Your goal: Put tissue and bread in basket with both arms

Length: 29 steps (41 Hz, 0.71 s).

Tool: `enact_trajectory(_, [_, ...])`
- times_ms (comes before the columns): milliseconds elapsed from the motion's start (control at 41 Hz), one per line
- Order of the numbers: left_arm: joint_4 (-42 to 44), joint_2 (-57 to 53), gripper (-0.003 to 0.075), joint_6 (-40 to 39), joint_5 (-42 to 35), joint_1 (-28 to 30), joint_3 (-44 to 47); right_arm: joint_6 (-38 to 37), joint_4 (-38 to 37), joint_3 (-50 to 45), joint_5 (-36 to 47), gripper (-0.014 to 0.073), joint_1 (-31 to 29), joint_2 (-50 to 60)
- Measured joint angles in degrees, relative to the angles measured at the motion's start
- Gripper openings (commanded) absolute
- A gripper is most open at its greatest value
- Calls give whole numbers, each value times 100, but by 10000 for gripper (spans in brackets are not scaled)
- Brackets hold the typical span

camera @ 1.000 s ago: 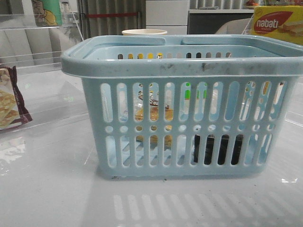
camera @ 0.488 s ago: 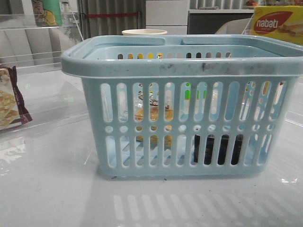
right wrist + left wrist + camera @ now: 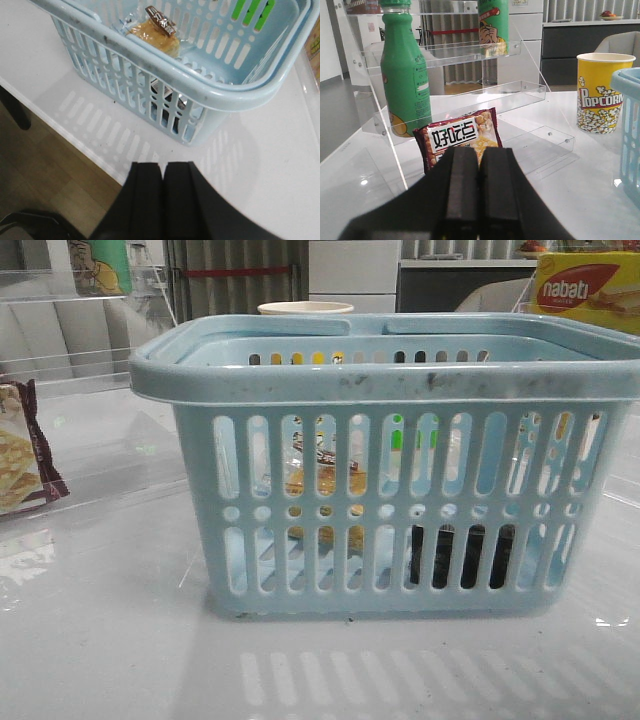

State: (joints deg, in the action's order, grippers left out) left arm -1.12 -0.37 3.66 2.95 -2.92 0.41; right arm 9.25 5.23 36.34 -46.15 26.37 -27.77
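White glossy surface [image 3: 100, 640] carries the basket [image 3: 400, 380] holding the bread [image 3: 152, 37] and tissue [image 3: 460, 555], while the left hand [image 3: 470, 165] and right hand [image 3: 151, 185] hang pressed together, gripping nothing.

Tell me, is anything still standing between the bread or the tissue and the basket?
Nothing visible does. The bread and the tissue both already lie inside the basket, and the left tool and right tool are shut and empty, outside it.
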Motion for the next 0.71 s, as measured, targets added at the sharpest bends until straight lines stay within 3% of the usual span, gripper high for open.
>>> enact_trajectory(146, [0,0,97,0,0,0,0,0,-25,-486,626,55,-207,483])
enact_trajectory(512, [0,0,97,0,0,0,0,0,-58,-2797,2486,55,-1847,2481])
enact_trajectory(707, [0,0,97,0,0,0,0,0,-56,-3614,3406,55,-2522,2835])
